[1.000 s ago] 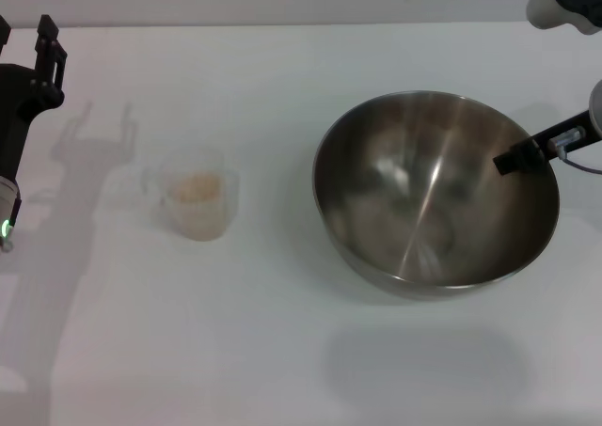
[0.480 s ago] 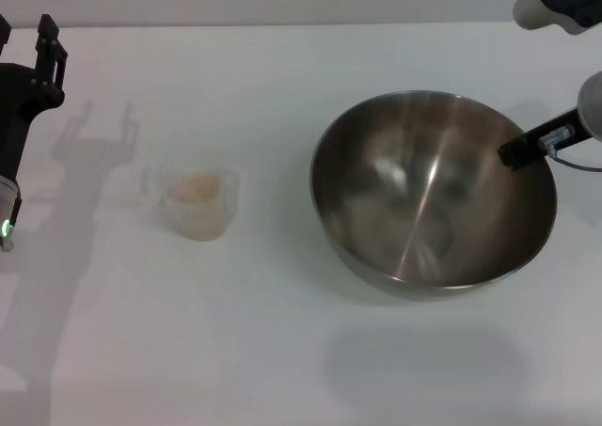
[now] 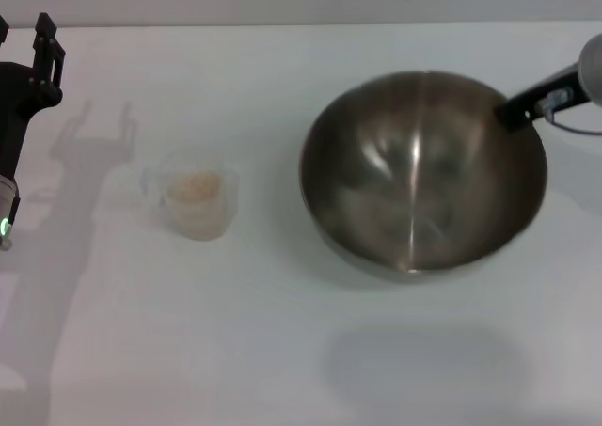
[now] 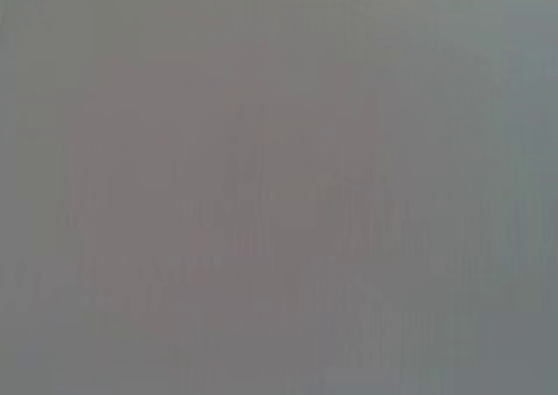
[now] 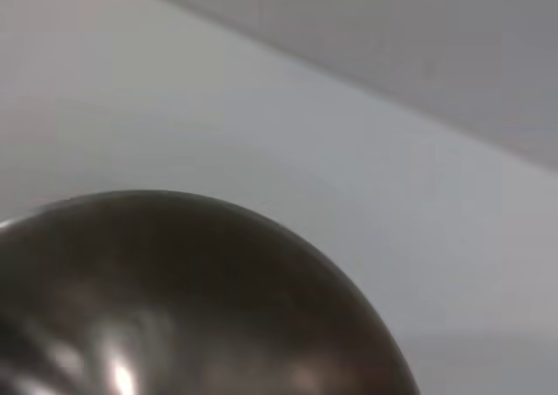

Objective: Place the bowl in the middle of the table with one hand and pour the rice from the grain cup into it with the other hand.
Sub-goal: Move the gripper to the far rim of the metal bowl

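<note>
Now the right tool (image 3: 513, 116) is gripping the far right rim of the bowl (image 3: 423, 172), which has shifted toward the middle of the surface (image 3: 282, 351) and tilted since 1 second ago, so placement looks underway. Meanwhile the left tool (image 3: 47, 45), fingers apart and empty, is waiting well left of the cup (image 3: 196, 200) of rice (image 3: 194, 188).

Head view evenly lit, soft overall, worktop (image 3: 282, 351) washed near-white with pincer-shaped shadows upper left and a faint blotch lower centre, streaky glare inside the bowl (image 3: 423, 177); left wrist view flat featureless grey, right wrist view defocused, bowl (image 5: 174, 299) a dark blur.
</note>
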`<act>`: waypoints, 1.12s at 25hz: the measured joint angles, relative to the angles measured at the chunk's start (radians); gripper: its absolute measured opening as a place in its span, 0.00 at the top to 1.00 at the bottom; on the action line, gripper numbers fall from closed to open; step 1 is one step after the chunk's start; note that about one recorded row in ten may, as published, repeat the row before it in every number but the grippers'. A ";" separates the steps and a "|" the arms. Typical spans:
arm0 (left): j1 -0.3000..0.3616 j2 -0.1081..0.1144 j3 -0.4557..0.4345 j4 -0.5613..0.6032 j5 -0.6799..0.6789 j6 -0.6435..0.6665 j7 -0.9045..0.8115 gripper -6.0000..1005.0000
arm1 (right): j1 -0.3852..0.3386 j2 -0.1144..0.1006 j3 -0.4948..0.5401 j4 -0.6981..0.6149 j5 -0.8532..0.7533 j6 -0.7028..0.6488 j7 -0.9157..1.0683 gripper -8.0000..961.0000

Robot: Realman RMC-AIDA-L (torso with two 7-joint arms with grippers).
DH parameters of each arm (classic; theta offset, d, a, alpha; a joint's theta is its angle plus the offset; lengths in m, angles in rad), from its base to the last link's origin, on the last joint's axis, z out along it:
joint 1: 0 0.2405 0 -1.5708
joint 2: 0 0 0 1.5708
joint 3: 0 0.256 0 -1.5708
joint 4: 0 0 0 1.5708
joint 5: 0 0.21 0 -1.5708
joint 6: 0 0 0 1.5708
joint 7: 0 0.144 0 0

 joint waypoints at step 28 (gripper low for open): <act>-0.004 0.001 -0.001 -0.001 0.000 0.000 0.000 0.48 | 0.031 0.002 -0.034 -0.058 -0.022 -0.041 0.012 0.94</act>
